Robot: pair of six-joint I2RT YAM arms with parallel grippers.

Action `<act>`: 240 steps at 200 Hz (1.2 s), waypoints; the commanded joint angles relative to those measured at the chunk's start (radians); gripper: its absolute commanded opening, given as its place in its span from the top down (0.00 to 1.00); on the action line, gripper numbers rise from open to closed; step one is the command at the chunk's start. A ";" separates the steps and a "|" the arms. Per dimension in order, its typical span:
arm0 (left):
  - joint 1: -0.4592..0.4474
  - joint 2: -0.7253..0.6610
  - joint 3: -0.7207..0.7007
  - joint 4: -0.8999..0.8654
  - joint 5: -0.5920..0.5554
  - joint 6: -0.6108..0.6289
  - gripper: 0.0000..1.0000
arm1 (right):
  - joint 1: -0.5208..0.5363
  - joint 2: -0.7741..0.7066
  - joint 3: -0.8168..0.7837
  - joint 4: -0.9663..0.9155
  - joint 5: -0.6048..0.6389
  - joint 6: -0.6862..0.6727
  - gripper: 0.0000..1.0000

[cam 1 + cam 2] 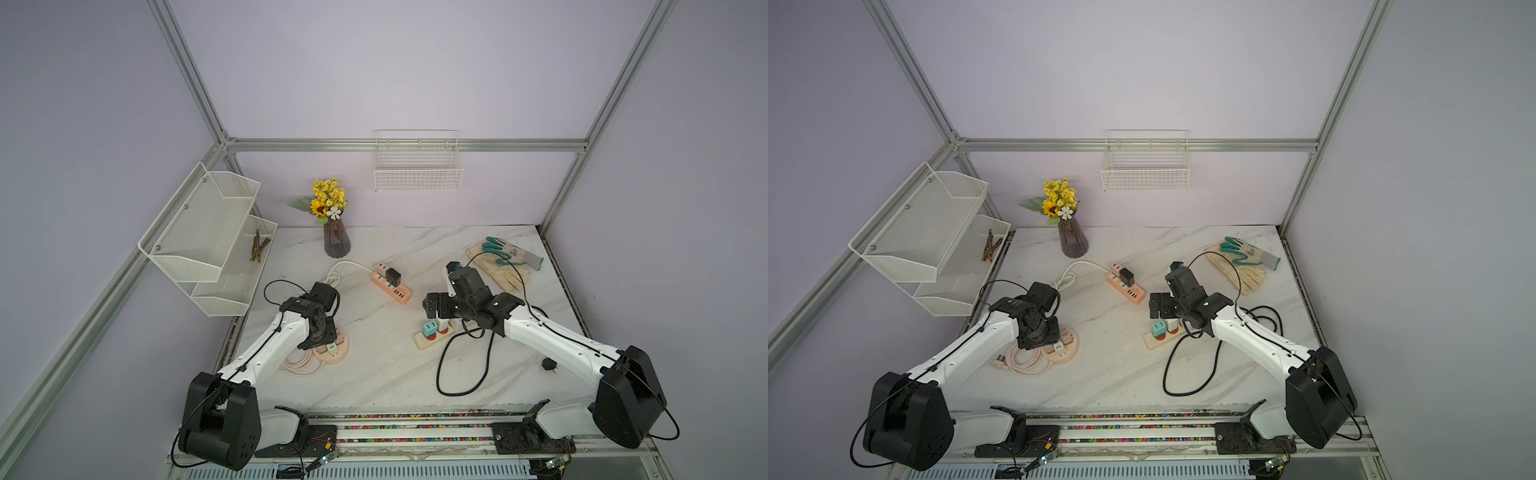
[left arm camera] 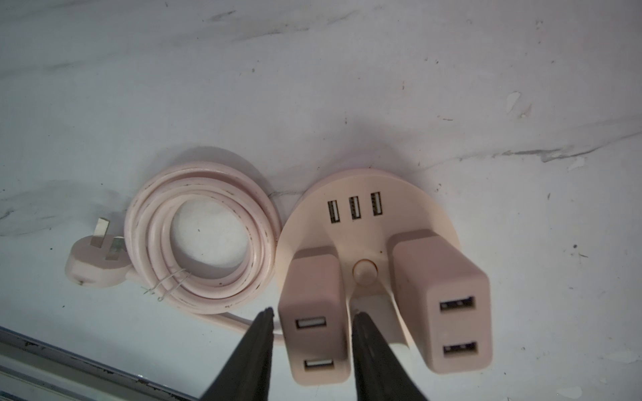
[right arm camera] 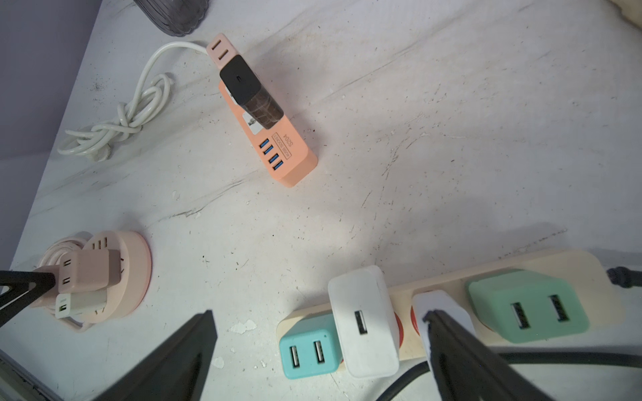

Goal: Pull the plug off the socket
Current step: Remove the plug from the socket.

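Note:
A round pink socket lies on the marble table at the left in both top views. Two pink USB plugs stand in it, with a white one partly hidden between them. My left gripper hangs over the socket with its black fingers on either side of one pink plug. One finger is about at the plug's side and a thin gap shows at the other. My right gripper stands wide open above a cream power strip that carries teal, white and green plugs.
The socket's pink cord lies coiled beside it. An orange power strip with a black plug, a vase of flowers and gloves sit farther back. A black cable loops at the front. A mesh shelf hangs on the left.

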 commanded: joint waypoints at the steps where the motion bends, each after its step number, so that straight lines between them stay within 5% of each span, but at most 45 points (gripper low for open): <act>1: -0.007 0.009 -0.001 0.023 0.018 -0.027 0.60 | 0.021 0.022 0.007 0.024 -0.019 0.011 0.00; 60: -0.011 0.051 -0.006 0.053 0.020 -0.017 0.67 | 0.058 0.047 0.012 0.110 -0.148 0.059 0.00; 135: -0.008 0.072 0.128 0.118 0.115 -0.026 1.00 | 0.233 0.245 0.066 0.345 -0.354 0.176 0.03; 207: 0.082 0.051 0.101 0.272 0.365 -0.045 1.00 | 0.299 0.464 0.113 0.509 -0.453 0.274 0.29; 240: 0.122 0.000 0.023 0.358 0.490 -0.065 1.00 | 0.298 0.519 0.101 0.634 -0.498 0.388 0.32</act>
